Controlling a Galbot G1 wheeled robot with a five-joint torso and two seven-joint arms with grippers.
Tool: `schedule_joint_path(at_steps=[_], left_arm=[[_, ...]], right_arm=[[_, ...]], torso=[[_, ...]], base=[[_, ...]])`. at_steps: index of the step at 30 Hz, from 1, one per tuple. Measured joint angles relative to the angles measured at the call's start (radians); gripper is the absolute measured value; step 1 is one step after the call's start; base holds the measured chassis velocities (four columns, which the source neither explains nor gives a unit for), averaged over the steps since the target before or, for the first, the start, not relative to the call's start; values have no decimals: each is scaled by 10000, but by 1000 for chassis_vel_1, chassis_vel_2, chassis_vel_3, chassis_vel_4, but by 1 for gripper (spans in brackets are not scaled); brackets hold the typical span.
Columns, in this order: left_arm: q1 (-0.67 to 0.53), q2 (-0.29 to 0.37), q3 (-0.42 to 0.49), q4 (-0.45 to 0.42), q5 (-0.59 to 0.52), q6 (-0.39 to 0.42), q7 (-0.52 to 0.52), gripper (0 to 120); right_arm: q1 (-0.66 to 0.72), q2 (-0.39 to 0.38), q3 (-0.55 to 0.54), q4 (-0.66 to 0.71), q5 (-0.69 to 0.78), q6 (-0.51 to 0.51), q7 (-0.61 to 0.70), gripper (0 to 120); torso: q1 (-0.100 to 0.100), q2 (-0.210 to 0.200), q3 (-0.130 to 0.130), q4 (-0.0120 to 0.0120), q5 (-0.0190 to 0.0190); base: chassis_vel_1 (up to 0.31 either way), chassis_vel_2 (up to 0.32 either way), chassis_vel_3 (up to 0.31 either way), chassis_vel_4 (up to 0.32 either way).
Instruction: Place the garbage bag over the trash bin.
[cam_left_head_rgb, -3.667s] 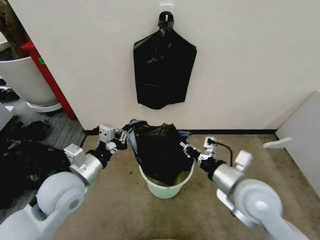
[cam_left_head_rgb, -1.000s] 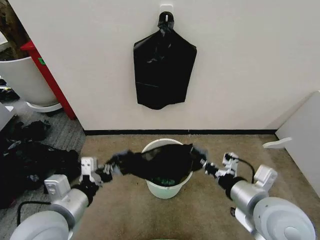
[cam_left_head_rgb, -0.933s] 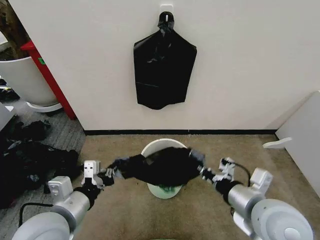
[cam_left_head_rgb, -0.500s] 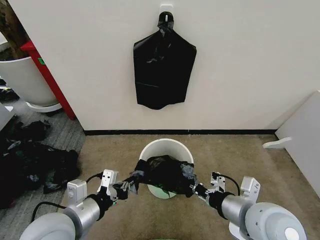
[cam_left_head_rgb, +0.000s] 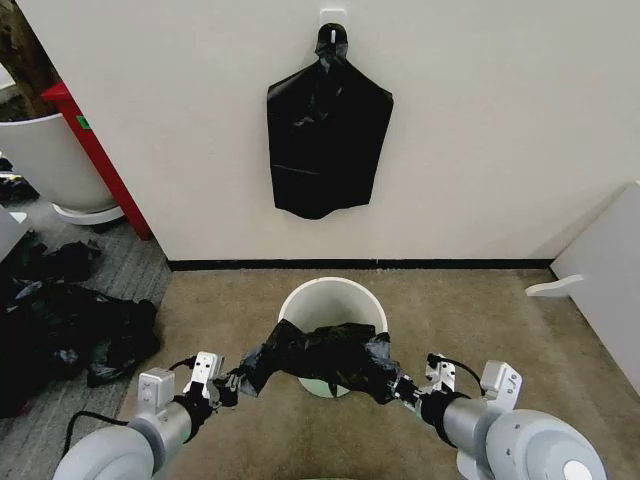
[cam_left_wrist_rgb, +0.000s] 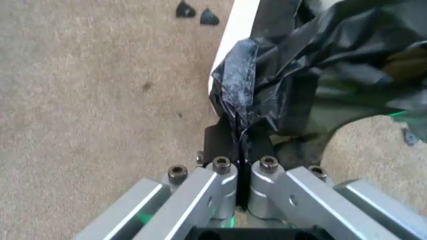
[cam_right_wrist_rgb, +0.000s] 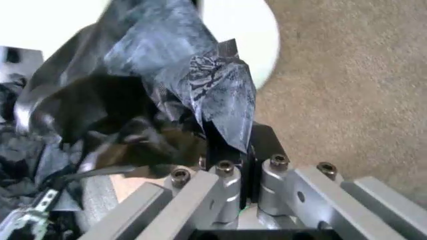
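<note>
Over the bin: the bag (cam_left_head_rgb: 322, 357) hangs stretched across the near side of the bin (cam_left_head_rgb: 331, 298), its middle sagging onto the near rim; the far half of the mouth is uncovered.
Left gripper (cam_left_head_rgb: 228, 384): low at the bin's near left, clenched on one corner of the bag, the film pinched flat between its fingers (cam_left_wrist_rgb: 238, 150).
Right gripper (cam_left_head_rgb: 398, 390): low at the near right, clamped on the opposite corner, the film bunched above its fingers (cam_right_wrist_rgb: 233, 150).
Why held so: my judgement is that the two-corner grip spreads the opening wide enough to pass over the rim.
Wall: another black bag (cam_left_head_rgb: 326, 132) hangs from a hook.
Writing: none readable on bag, bin or grippers.
</note>
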Motion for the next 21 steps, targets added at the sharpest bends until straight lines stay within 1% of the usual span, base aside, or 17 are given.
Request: schedule_joint_path(at_steps=[4, 8, 11, 12, 14, 15, 17, 19, 21], left_arm=[[51, -113, 38, 266, 424, 298, 292, 0], [17, -187, 57, 589, 731, 102, 472, 0], [-304, -315, 350, 1089, 1123, -523, 641, 0], [-304, -315, 350, 1089, 1123, -523, 641, 0], [-608, -464, 707, 1498, 1481, -1149, 660, 0], [-854, -567, 956, 1752, 1756, -1595, 666, 0], [-1194, -694, 1278, 2006, 2055, -2038, 688, 0], [-1496, -791, 1577, 2191, 2245, -2414, 691, 0], [-1610, -837, 1689, 2266, 2332, -2556, 692, 0]], right_arm=[[-124, 124, -20, -569, -76, -191, 242, 0], [-98, 135, -17, -901, -294, -222, 25, 0], [88, 157, -82, -1311, -723, -225, -508, 0], [88, 157, -82, -1311, -723, -225, -508, 0], [275, 162, -166, -1690, -1105, -209, -946, 0], [353, 167, -195, -1895, -1373, -151, -1191, 0], [381, 162, -198, -2116, -1835, -44, -1587, 0], [371, 131, -195, -2264, -2275, 127, -1957, 0], [373, 124, -195, -2303, -2404, 219, -2043, 0]], torso=[[0, 0, 0, -1, 0], [0, 0, 0, 0, 0], [0, 0, 0, 0, 0], [0, 0, 0, 0, 0], [0, 0, 1, 1, -1], [0, 0, 0, 2, 0], [0, -1, 0, 0, -1], [0, -1, 0, -1, 1], [0, -1, 0, -1, 1]], base=[[0, 0, 0, 0], [0, 0, 0, 0], [0, 0, 0, 0], [0, 0, 0, 0], [0, 0, 0, 0], [0, 0, 0, 0], [0, 0, 0, 0], [0, 0, 0, 0], [0, 0, 0, 0]])
